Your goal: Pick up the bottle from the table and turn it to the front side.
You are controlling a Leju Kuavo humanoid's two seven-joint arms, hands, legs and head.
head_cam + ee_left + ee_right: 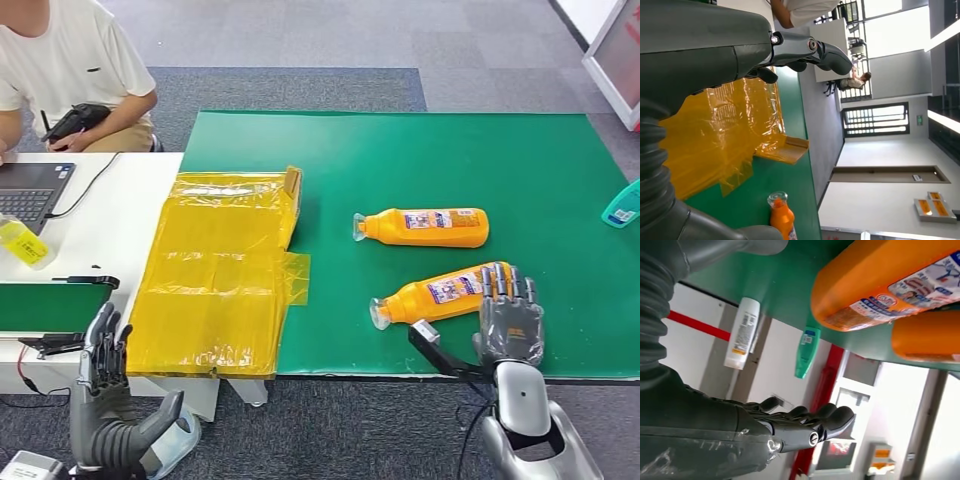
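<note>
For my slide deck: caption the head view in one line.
Right hand reaching the nearer orange bottle lying on the green mat.

green table (453, 150): two orange bottles (423, 227) (445, 293) lying on their sides, near each other; crumpled yellow sheet (219, 270) over its left edge; teal bottle (623, 205) at right.

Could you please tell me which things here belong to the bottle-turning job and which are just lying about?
Part of the job:
near orange bottle
right hand, at that bottle's base end
green mat

Lying about:
far orange bottle
yellow plastic sheet
laptop
teal bottle
left hand, off the table
</note>
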